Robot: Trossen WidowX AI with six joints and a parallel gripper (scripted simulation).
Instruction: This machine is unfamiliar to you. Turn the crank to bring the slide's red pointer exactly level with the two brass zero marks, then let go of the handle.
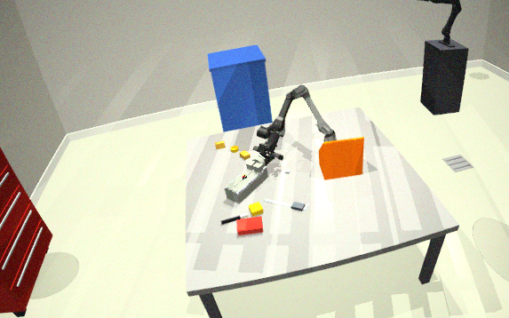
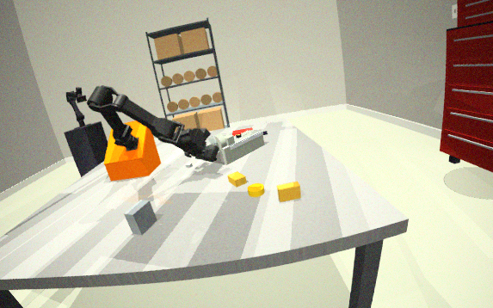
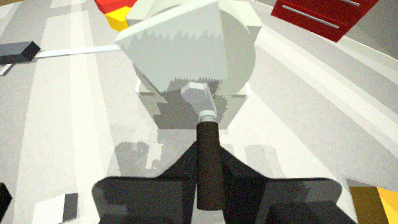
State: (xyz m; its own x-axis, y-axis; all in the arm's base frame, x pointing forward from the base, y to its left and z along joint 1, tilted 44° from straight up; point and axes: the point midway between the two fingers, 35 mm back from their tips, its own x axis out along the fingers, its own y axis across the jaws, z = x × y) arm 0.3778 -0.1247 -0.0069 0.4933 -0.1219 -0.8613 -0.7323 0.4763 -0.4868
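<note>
The grey slide machine (image 1: 246, 181) (image 2: 244, 144) (image 3: 172, 47) lies on the table (image 1: 349, 222), left of the middle. A small red pointer (image 1: 243, 177) shows on top of its slide; the brass marks are too small to make out. My gripper (image 1: 274, 155) (image 2: 210, 153) (image 3: 204, 145) is at the machine's near end, shut on the dark crank handle (image 3: 208, 150). The grey crank arm (image 3: 200, 97) runs from the handle up to the round disc (image 3: 240, 60) on the machine's end face.
An orange box (image 1: 341, 157) (image 2: 132, 155) stands by the arm's base, and a blue box (image 1: 239, 86) at the table's back edge. Three yellow blocks (image 1: 234, 148) (image 2: 255, 189) lie near the machine. A red block (image 1: 250, 225), yellow block (image 1: 256, 208), black marker (image 1: 231, 219) and grey block (image 1: 298, 205) lie towards the table's front.
</note>
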